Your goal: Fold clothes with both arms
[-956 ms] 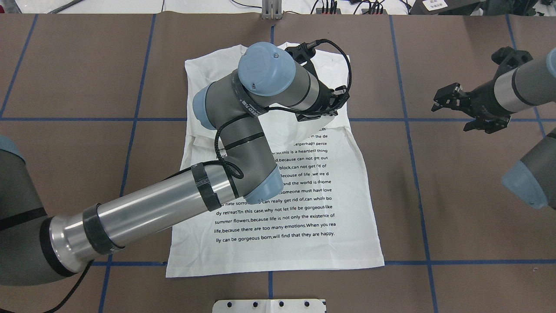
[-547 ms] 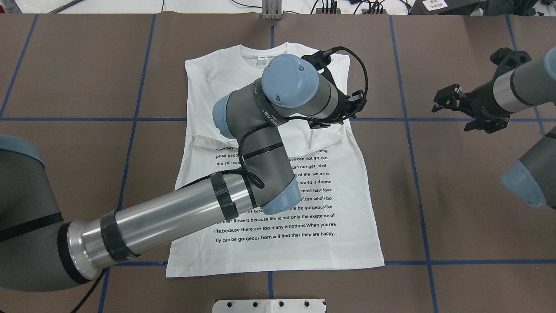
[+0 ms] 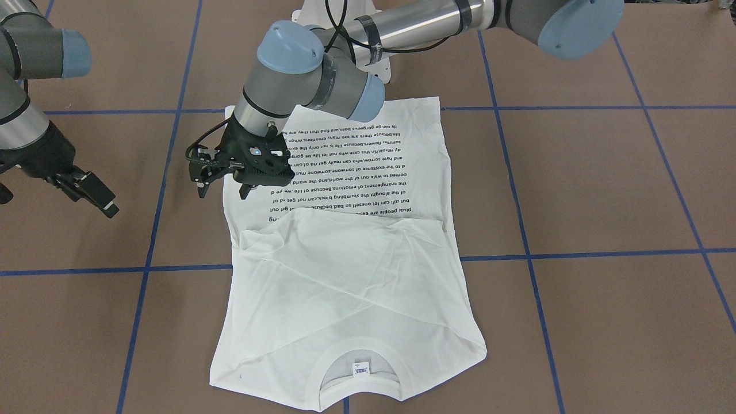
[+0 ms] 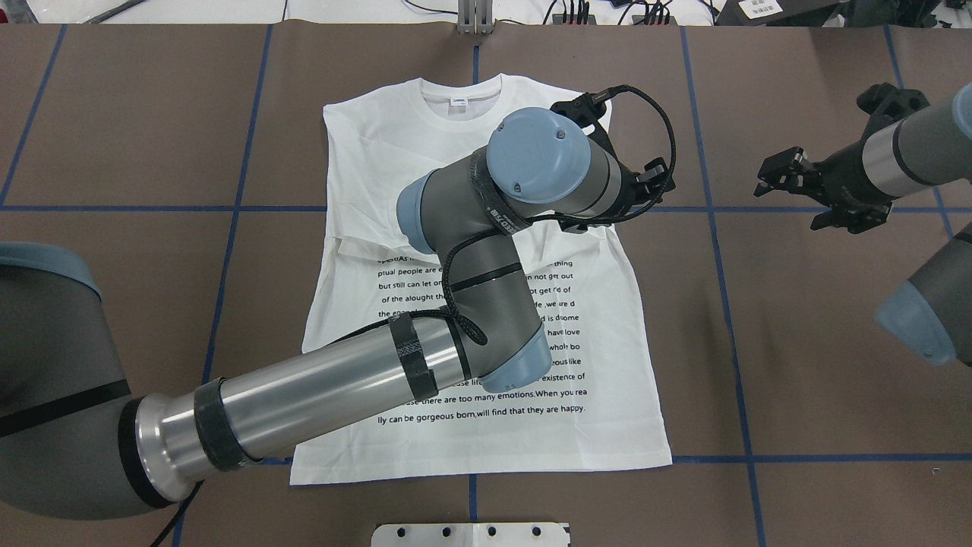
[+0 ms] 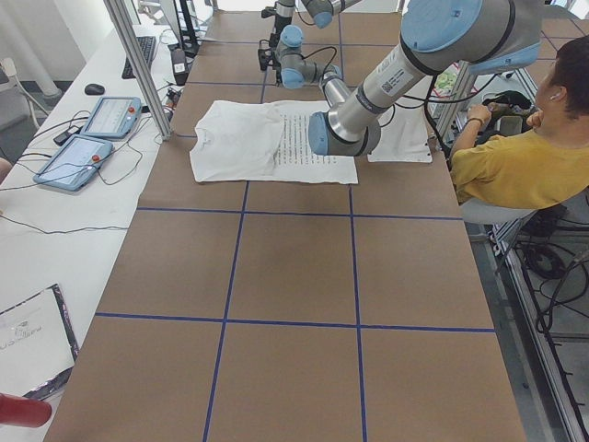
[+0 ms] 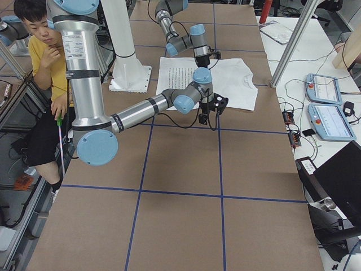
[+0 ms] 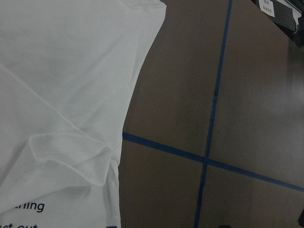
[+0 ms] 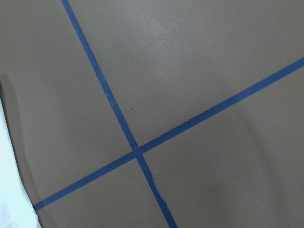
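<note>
The white T-shirt (image 4: 380, 152) lies flat on the brown table, print up, collar (image 4: 461, 95) at the far side. Both sleeves are folded in across the chest (image 3: 345, 259). My left arm (image 4: 471, 251) reaches across the shirt. Its gripper (image 3: 222, 190) hangs open and empty just above the shirt's right edge, and the left wrist view shows that edge (image 7: 71, 71) and bare table. My right gripper (image 4: 790, 201) is open and empty above bare table, well right of the shirt. A sliver of shirt (image 8: 7, 190) shows in the right wrist view.
Blue tape lines (image 4: 714, 228) grid the table. A white perforated plate (image 4: 471, 534) sits at the near edge. An operator in yellow (image 5: 515, 166) sits beside the robot base. Tablets (image 6: 321, 87) and cables lie on the side bench past an aluminium post (image 6: 293, 39).
My left arm has swung right across the shirt's chest to its right edge, uncovering the collar. The right arm has stayed almost still.
</note>
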You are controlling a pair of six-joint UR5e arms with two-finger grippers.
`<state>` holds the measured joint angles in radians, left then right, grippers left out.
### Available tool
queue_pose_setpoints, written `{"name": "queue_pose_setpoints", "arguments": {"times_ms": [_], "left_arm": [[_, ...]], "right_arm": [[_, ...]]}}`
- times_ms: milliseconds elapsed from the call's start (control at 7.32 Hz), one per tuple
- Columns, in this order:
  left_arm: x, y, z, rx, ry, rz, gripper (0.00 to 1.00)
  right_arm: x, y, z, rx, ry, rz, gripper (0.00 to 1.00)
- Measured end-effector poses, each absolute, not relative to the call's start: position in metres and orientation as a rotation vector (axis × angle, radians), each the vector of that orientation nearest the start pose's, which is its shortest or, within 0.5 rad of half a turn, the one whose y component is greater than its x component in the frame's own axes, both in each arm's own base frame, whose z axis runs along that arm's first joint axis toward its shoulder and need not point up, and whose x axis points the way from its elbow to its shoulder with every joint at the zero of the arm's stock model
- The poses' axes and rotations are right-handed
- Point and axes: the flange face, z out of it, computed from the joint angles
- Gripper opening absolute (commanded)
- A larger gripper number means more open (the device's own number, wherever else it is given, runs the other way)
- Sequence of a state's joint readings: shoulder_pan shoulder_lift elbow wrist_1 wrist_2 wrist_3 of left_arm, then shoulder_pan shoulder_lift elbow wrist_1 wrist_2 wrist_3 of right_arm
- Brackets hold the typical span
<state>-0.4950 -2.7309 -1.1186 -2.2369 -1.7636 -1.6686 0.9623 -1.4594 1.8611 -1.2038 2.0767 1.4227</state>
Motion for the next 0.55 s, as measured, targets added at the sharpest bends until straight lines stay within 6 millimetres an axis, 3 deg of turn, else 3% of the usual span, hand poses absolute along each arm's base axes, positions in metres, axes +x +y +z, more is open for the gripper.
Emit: {"name": "queue_pose_setpoints", "arguments": {"times_ms": [273,410,547], "left_arm": [[0.623,-0.471,-0.010,0.088,1.384,-0.339,0.76],[0.594,-0.466,0.013,0.080,1.377,-0.316,0.76],[0.560,-0.463,0.049,0.090,1.366,-0.278,0.76]], "right_arm": [[-0.249,-0.481,0.405,-0.020,-0.936,0.567,1.00],[-0.265,-0.465,0.388,-0.045,-0.961,0.576,1.00],[-0.289,-0.442,0.374,-0.071,-0.975,0.573,1.00]]}}
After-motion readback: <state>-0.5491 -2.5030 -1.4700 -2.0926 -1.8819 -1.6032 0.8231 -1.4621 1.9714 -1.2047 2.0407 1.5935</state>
